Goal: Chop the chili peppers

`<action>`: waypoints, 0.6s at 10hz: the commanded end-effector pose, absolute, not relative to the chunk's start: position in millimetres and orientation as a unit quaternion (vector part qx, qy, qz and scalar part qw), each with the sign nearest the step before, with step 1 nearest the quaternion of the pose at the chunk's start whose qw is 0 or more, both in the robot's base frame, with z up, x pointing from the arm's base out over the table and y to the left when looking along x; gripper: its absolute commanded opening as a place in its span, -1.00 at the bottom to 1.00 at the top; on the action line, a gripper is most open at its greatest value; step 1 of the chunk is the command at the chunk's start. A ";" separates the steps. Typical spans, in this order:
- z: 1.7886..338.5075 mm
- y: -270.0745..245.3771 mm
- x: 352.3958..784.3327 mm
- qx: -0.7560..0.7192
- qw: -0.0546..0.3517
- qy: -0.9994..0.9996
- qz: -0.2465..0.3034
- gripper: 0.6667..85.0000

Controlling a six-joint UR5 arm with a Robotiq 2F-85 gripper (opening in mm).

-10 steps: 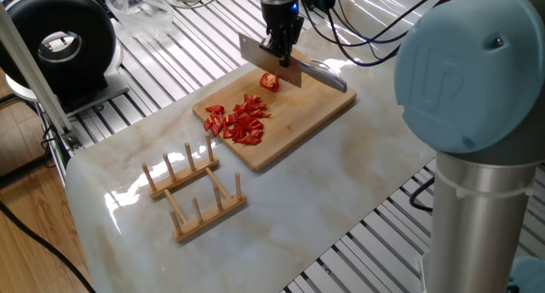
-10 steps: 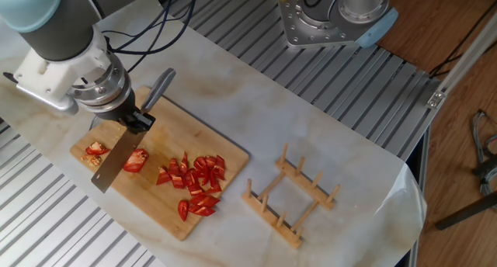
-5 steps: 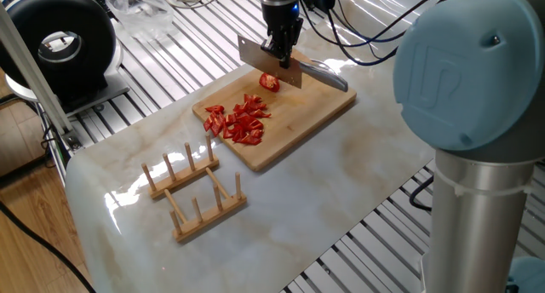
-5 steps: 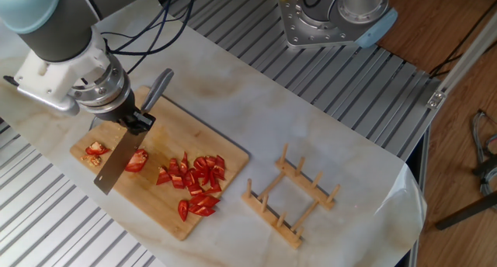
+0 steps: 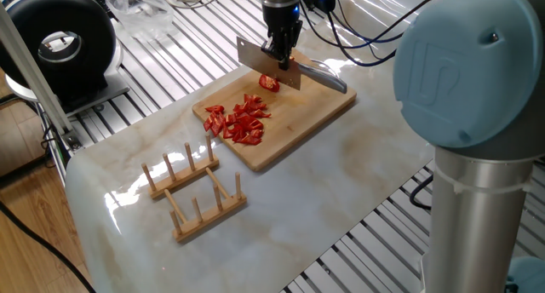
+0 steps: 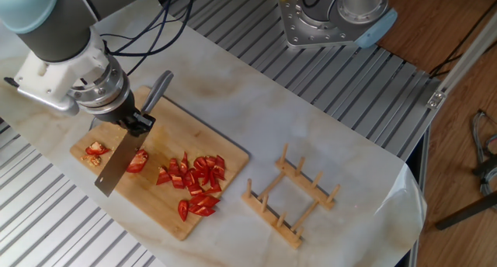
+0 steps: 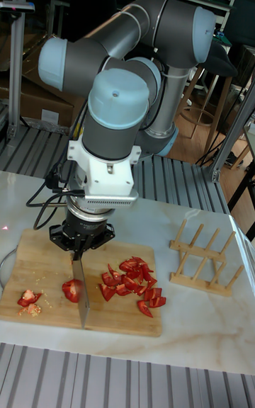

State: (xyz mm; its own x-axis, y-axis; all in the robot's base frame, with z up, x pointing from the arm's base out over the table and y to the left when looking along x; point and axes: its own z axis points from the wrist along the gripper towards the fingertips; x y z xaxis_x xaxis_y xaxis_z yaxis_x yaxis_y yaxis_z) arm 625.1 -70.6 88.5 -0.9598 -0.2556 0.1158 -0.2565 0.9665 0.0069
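Red glossy chili peppers point(image 6: 194, 180) lie mostly chopped on the bamboo cutting board point(image 6: 221, 150); one larger chunk point(image 6: 138, 160) sits beside the steel cleaver point(image 6: 115, 164), gripped by the closed fingers point(image 6: 137, 119). A straight, centred downstroke is advised.

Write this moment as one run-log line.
claw: shut on steel cleaver | blade: beside large red chili piece | chopped red chili bits: piled on bamboo cutting board
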 end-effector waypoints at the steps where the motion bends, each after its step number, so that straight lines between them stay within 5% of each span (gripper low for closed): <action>1: 87.3 -71.7 630.5 0.132 0.050 -0.990 0.002 -0.98; 6: 83.3 -70.5 632.8 0.140 0.049 -0.989 -0.003 -0.98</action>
